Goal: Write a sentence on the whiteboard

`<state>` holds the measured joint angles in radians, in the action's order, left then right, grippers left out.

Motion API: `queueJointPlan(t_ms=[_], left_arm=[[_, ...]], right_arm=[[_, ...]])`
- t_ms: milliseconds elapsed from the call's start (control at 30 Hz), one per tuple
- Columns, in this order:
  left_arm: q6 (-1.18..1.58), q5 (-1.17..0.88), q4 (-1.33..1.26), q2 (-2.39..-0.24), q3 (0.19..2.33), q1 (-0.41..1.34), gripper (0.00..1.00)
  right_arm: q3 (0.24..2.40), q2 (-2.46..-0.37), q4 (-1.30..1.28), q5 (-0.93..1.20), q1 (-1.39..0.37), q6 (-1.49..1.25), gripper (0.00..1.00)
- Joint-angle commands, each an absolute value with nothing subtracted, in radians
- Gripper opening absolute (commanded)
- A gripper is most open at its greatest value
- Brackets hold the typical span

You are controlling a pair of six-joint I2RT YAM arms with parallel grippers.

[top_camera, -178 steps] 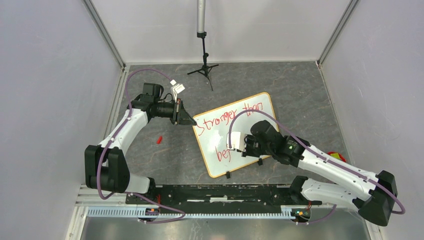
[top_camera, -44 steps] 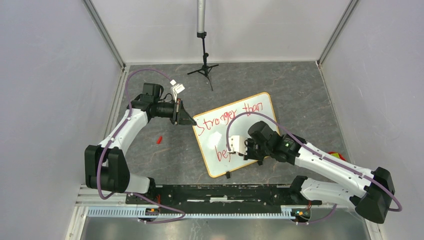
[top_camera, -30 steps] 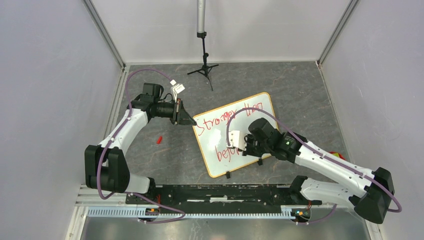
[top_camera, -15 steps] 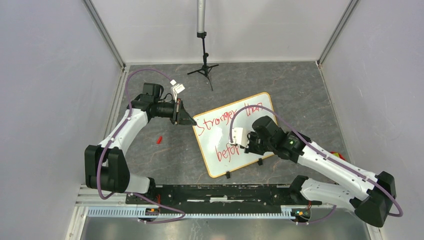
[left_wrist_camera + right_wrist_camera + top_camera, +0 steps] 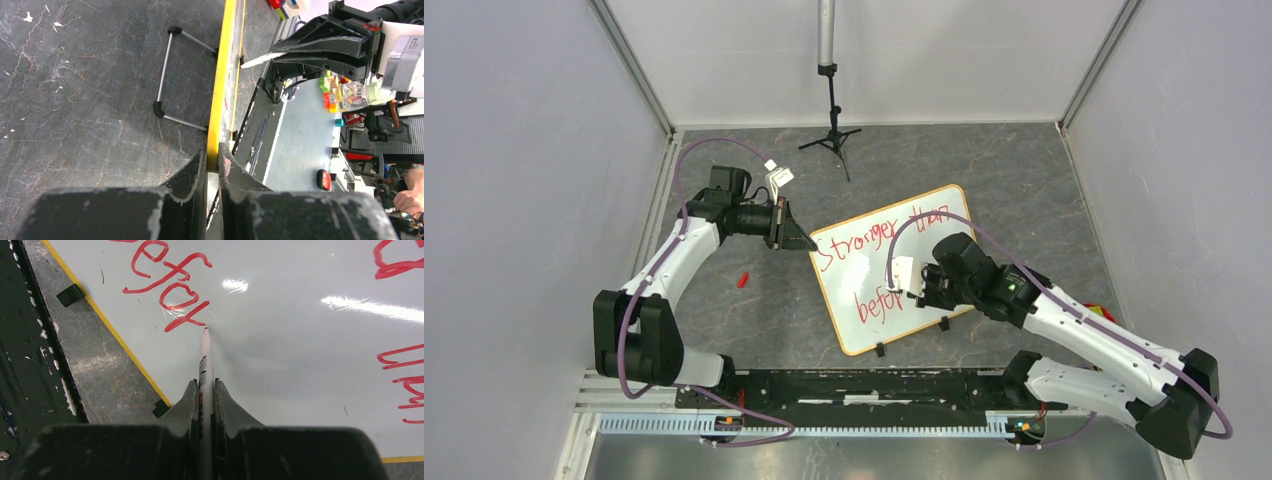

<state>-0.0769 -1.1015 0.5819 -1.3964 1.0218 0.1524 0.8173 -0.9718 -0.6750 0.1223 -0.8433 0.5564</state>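
The whiteboard (image 5: 954, 215) lies tilted on the grey table, orange-framed, with two black clip feet at its near edge. The sentence (image 5: 864, 245) is in red: "Stronger than" above, "befor" (image 5: 172, 285) below. My left gripper (image 5: 802, 240) is shut on the board's left corner; in the left wrist view its jaws pinch the yellow frame edge (image 5: 220, 100). My right gripper (image 5: 921, 290) is shut on a white marker (image 5: 205, 360), whose red tip touches the board just right of the last letter.
A red marker cap (image 5: 743, 279) lies on the table left of the board. A black tripod (image 5: 831, 135) stands at the back. Coloured items (image 5: 1096, 312) sit at the right edge behind my right arm. Grey walls close in both sides.
My right gripper has moved rightward along the lower row with the marker, and the word has grown from "bef" to "befor". My left arm has stayed still on the board's corner.
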Motion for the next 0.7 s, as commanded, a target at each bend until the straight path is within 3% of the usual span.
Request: queueJointPlan(t_ms=[0,667], left_arm=[[-0.104,-1.055,0.56,-1.394,1.051,0.15,0.02],[-0.105,-1.06,0.561,-1.407,1.054,0.15,0.03]], right_arm=[[0.801,-0.989,-0.669,0.115,-0.842,0.572,0.0],[0.814,-0.983,-0.708,-0.057,-0.839,0.579,0.0]])
